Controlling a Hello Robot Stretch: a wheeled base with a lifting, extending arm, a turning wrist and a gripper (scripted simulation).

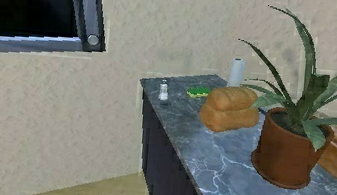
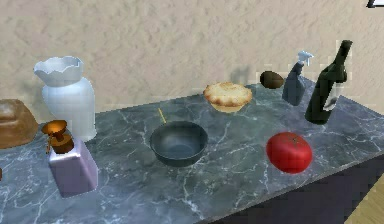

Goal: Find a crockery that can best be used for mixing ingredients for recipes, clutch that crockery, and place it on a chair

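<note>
On the counter [image 2: 240, 172]: a dark bowl [image 2: 179, 142].
Round, no long axis; its bearing from the jaws, and their state, cannot be told.

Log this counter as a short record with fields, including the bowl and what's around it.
surface: dark marbled countertop
mixing crockery: dark grey round bowl, upright, mid-counter
left of bowl: lilac soap dispenser, white wavy-rimmed vase
right of bowl: round red tomato, dark glass bottle
behind bowl: golden crusted pie
forward view: leafy plant in terracotta pot, brown bread loaf
</note>
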